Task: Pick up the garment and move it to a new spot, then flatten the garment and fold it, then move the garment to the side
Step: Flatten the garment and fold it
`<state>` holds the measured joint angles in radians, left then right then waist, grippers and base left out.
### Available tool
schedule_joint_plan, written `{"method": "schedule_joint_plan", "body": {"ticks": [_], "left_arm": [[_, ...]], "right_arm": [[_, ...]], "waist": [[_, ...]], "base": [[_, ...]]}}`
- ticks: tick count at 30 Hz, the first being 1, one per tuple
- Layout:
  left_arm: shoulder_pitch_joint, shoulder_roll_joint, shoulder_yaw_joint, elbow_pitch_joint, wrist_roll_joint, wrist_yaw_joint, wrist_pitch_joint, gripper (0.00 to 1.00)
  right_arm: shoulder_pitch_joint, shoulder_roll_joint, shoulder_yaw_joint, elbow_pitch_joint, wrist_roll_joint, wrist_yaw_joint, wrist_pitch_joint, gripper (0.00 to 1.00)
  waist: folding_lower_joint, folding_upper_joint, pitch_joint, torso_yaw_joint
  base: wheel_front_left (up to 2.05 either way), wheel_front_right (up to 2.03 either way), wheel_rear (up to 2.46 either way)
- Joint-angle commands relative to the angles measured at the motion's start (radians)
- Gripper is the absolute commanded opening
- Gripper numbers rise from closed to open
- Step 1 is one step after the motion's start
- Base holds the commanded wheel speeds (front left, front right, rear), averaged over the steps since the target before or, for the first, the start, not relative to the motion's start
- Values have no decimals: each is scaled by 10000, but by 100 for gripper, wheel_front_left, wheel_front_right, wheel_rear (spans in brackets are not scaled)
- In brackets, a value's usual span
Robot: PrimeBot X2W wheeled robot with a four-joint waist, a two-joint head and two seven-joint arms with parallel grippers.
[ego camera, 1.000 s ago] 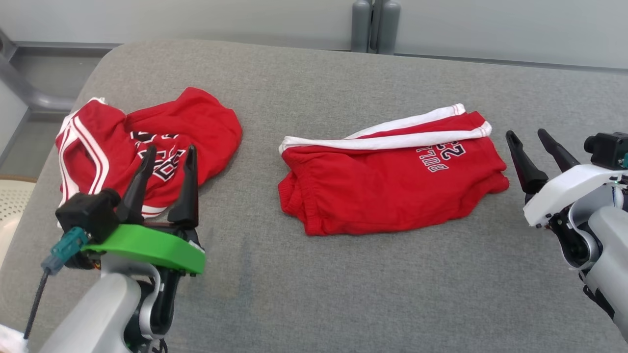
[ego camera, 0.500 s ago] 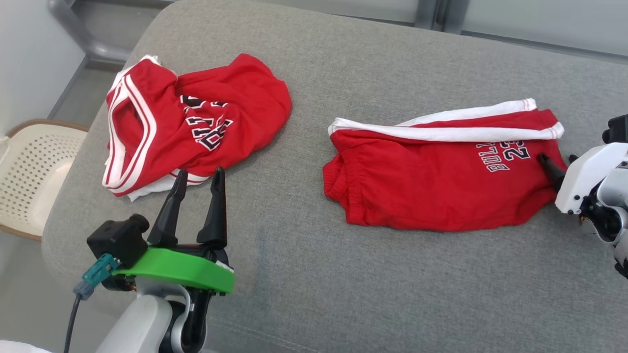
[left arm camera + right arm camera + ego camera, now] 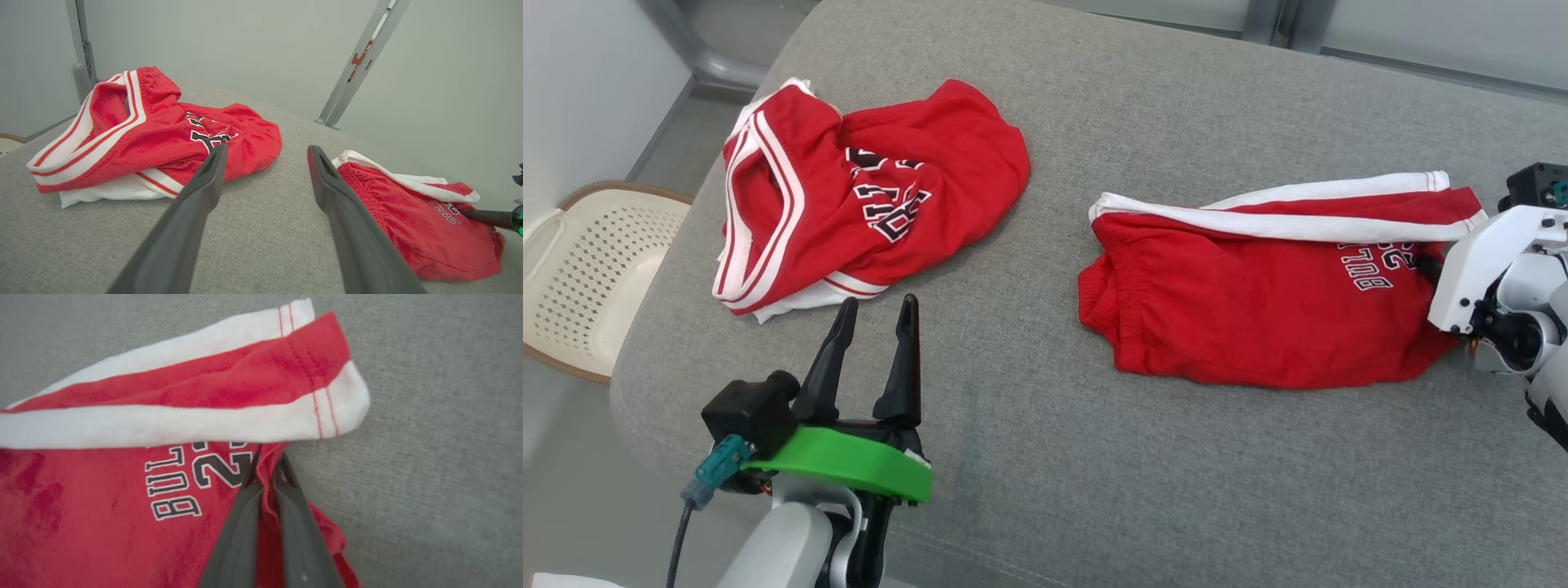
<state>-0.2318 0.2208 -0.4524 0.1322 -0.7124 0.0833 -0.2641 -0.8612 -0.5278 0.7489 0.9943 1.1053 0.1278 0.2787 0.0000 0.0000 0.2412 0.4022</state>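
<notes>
1. Surroundings. A crumpled jersey (image 3: 866, 196) lay at the far left of the tabletop (image 3: 1176, 506), well apart from the shorts (image 3: 1258, 318), with bare grey surface between the two. A pale perforated basket (image 3: 596, 269) stood on the floor beyond the tabletop's left edge. Grey metal posts (image 3: 1262, 16) rose behind the far edge.

2. Materials. The tabletop was covered in grey woven cloth and had a rounded corner. The shorts were red knit, folded flat on the right half of the tabletop. They had a gathered waistband at their left end, white side stripes with red stitching, and black-and-white lettering and numerals near their right end. The jersey was the same red, with white-and-red trim and black lettering.

3. Arms. I saw the right gripper (image 3: 269, 457) reaching in low from the right. Its fingers were clenched on a raised ridge of red fabric at the shorts' right edge, just below the white stripe and beside the numerals. The left gripper (image 3: 879, 300) hovered over the near left of the tabletop, fingers spread and pointing toward the jersey, grasping nothing.
</notes>
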Motion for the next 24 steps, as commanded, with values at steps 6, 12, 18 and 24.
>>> {"method": "schedule_joint_plan", "body": {"ticks": [6,12,18,24], "left_arm": [[350,10,262,123,1248,-38,-3,100],[720,-219,712,46,1708,-277,-3,100],[1031,-560,1080,-80,2173,-580,-3,100],[1160,-814,1325,56,2537,-849,-2,100]], "right_arm": [[843,-37,-246,-354,763,27,-1094,0],[1373,-411,-228,-784,1171,27,-1576,0],[1586,-918,-164,-1062,1363,27,-2030,0],[1322,-909,36,-1400,1331,27,-2172,0]], "waist": [[0,0,-656,-816],[0,0,-1015,-1729],[0,0,-1168,-2311],[0,0,-1294,-2409]], "base": [[0,0,0],[0,0,0],[0,0,0],[0,0,0]]}}
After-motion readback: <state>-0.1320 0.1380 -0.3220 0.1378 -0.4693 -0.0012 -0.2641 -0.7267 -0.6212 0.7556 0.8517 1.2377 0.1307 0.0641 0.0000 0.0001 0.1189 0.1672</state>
